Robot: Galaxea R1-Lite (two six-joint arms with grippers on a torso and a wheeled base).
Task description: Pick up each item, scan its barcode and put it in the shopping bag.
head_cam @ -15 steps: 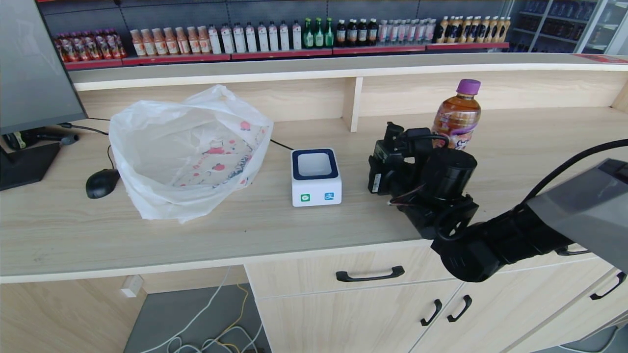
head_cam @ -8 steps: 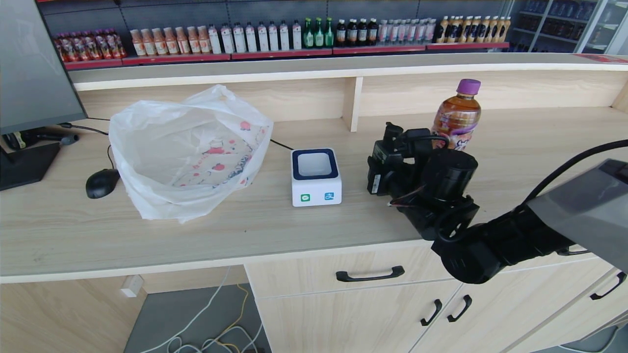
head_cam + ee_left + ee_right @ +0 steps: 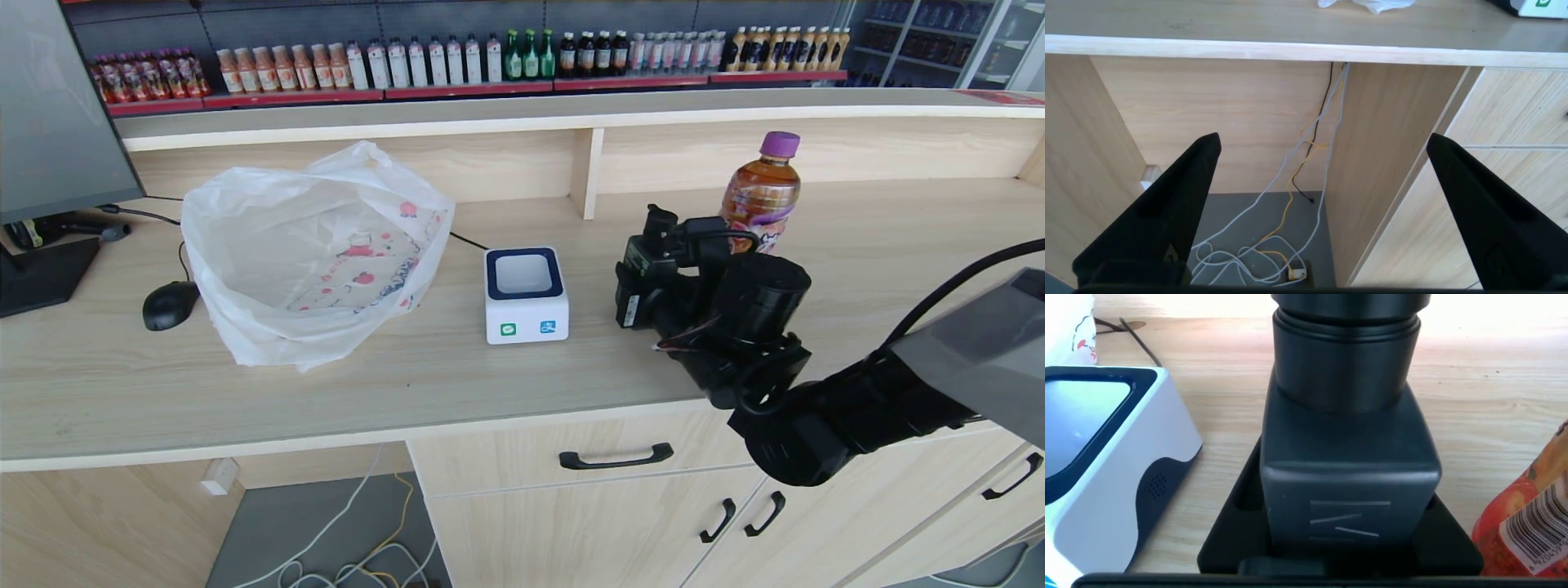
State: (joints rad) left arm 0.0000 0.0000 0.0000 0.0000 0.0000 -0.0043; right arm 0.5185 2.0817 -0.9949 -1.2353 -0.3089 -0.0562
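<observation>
**Checkout counter, bottle awaiting pickup.** My right gripper hangs over the wooden counter, between the scanner and the bottle, and just beside the bottle. It already holds a black, square-bodied item. This gripper is partly closed around the item, which blocks much of the wrist view. I cannot tell whether it touches the bottle.

The bottle stands upright on the counter, not yet lifted or scanned. It is clear plastic filled with amber drink, rounded at the shoulder, with a purple screw cap. Its glossy printed label carries the barcode, seen in the right wrist view at the bottle's lower side.

The scanner is a white, round-cornered box with a dark-framed glass window facing up. An item's code must therefore be turned downward over it.

The shopping bag is thin, crinkled, translucent plastic with red print. It slumps open-mouthed beyond the scanner on my left, ready to receive items.

My left gripper is held low before the cabinet opening, spread wide and empty, over loose cables.
</observation>
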